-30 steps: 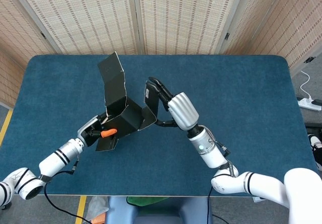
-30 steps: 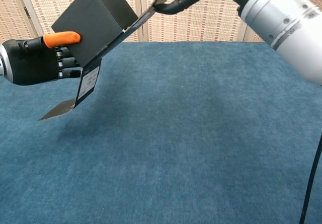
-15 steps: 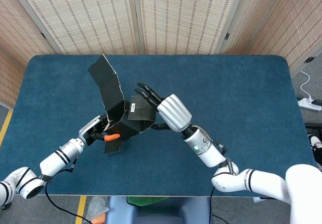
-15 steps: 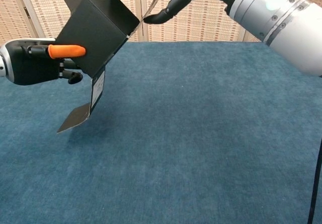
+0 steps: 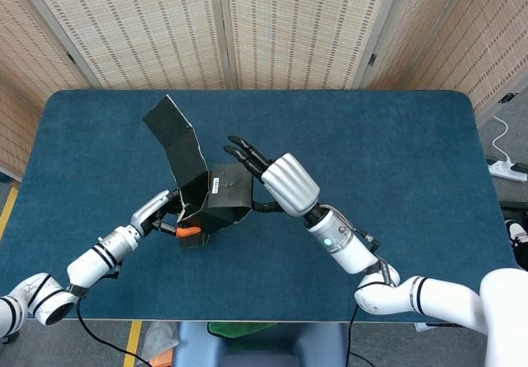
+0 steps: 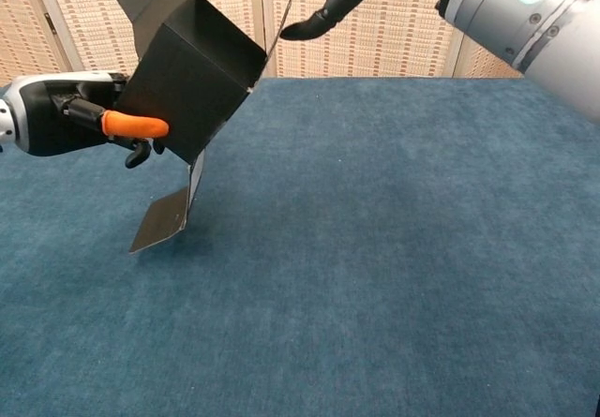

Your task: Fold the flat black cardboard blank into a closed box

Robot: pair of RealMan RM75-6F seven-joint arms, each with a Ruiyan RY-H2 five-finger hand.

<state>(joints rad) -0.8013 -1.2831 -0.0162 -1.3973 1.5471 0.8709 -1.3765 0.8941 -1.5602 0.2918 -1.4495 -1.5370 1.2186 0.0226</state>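
The black cardboard box (image 5: 224, 204) is partly folded and held above the blue table (image 5: 396, 152). One tall flap (image 5: 175, 136) stands up at the back, and a lower flap (image 6: 171, 218) hangs toward the table. My left hand (image 5: 167, 215) grips the box's lower left side, its orange-tipped thumb (image 6: 136, 125) pressed on the box wall (image 6: 192, 89). My right hand (image 5: 279, 181) hovers at the box's right, fingers (image 5: 244, 153) stretched out beside the thin side flap (image 6: 279, 14). It holds nothing. Whether those fingertips touch the flap is unclear.
Woven screen panels (image 5: 272, 29) stand behind the table's far edge. A white power strip and cable (image 5: 505, 167) lie on the floor to the right. Blue cloth stretches bare in front of and right of the box (image 6: 394, 267).
My left hand has turned the box, bringing its lower flap down toward the table. My right hand still holds its fingers stretched out beside the side flap.
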